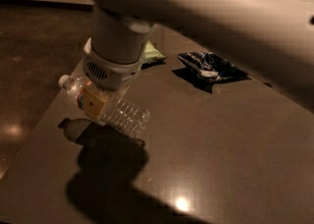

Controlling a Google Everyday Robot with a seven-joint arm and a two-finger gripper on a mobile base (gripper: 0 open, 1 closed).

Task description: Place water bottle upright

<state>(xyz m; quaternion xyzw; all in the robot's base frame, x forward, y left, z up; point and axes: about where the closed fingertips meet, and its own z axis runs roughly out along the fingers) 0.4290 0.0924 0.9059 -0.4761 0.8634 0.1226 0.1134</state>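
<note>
The water bottle [123, 116] is clear and ribbed, with a white cap [64, 81] pointing left. It lies nearly level, cap end slightly higher, held above the dark table [225, 149]; its shadow falls on the tabletop below. My gripper [97, 102] comes down from the white wrist and is shut on the bottle near its neck, a tan finger pad [94, 104] pressed against the label band. The far finger is hidden behind the bottle.
A green snack bag [152, 54] lies behind the wrist, partly hidden. A dark blue snack bag [212, 68] lies at the back right. The table's left edge runs close to the bottle, with dark floor [29, 46] beyond. My white arm spans the top.
</note>
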